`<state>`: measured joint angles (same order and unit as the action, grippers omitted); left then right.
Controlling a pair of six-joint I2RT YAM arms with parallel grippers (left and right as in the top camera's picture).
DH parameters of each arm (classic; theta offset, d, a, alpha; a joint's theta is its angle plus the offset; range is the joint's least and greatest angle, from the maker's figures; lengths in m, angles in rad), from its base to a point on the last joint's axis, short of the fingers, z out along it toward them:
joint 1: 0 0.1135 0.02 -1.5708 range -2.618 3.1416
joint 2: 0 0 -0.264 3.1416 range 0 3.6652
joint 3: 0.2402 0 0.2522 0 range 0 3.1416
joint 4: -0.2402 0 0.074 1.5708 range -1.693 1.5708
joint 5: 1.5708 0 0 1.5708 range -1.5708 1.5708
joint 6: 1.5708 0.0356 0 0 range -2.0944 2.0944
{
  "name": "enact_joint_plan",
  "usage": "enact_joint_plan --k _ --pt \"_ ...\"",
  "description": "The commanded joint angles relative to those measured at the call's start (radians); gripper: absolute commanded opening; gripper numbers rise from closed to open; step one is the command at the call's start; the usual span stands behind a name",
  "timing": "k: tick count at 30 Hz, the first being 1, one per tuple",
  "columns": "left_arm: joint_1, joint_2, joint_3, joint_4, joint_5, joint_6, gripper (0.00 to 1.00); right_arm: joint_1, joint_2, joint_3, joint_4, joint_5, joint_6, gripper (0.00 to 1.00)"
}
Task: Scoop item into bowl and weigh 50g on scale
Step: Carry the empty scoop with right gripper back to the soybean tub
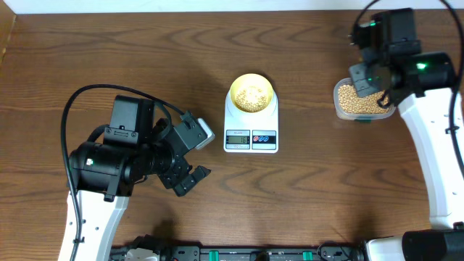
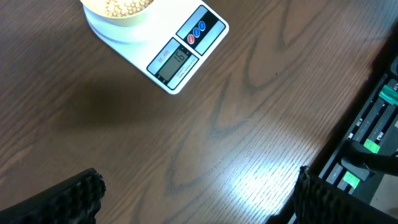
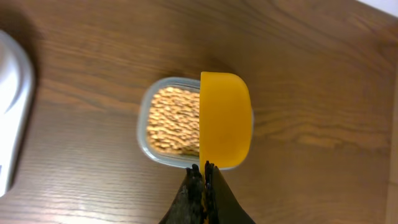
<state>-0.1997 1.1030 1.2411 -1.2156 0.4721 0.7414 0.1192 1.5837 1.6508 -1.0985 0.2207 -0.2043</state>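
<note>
My left wrist view cropping bowl (image 2: 121,18), overhead scale (image 1: 251,125) reading too small for me, scoop (image 3: 225,118) hiding part of tub (image 3: 142,124).

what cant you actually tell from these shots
scale reading: digits too small overhead, but legible in left wrist view.
scoop contents: its hollow doesn't show in right wrist view; overhead, the right gripper covers it.
tub: one side hidden behind the scoop, right wrist view.
bowl: cut off by top edge, left wrist view.
</note>
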Motion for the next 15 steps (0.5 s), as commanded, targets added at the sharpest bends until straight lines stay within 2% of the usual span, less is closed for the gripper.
enact_joint_plan --k 1,4,10,15 --pt "0.004 -0.006 0.019 -0.003 0.002 0.018 0.99 -0.029 0.024 -0.033 0.002 0.018 -0.011 0.01" --pt "0.004 -0.006 0.019 -0.003 0.002 0.018 0.99 -0.028 0.048 -0.082 0.010 0.056 -0.005 0.01" --pt "0.004 -0.006 0.019 -0.003 0.002 0.018 0.99 -0.027 0.065 -0.182 0.025 0.238 0.114 0.01" --pt "0.004 -0.006 0.019 -0.003 0.002 0.018 0.99 -0.027 0.066 -0.268 0.091 0.251 0.121 0.01"
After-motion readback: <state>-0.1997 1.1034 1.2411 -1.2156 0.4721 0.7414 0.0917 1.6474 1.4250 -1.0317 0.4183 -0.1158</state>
